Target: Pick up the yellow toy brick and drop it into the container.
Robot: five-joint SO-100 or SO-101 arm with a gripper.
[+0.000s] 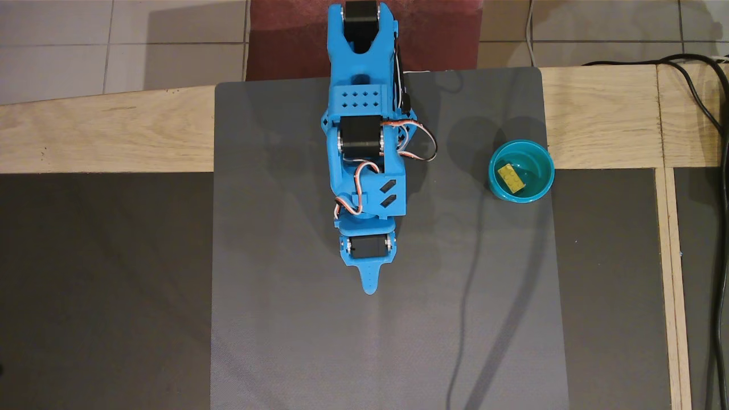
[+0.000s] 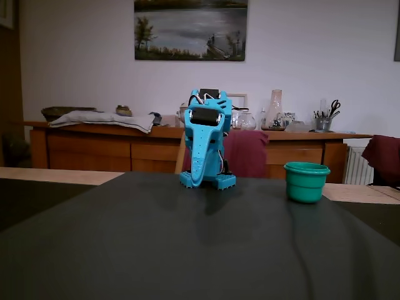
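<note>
The yellow toy brick (image 1: 511, 177) lies inside the teal-blue cup (image 1: 501, 191), which stands at the right edge of the grey mat. In the fixed view the cup (image 2: 305, 182) stands upright to the right of the arm, and the brick is hidden inside it. My blue gripper (image 1: 370, 287) is folded at the middle of the mat, well left of the cup, fingers together and holding nothing. It also shows in the fixed view (image 2: 195, 181), pointing down in front of the arm's base.
The grey mat (image 1: 285, 256) lies on a wooden-framed dark table (image 1: 102, 136). Black cables (image 1: 715, 114) run down the right side. A chair with a maroon cloth (image 2: 247, 153) stands behind the arm.
</note>
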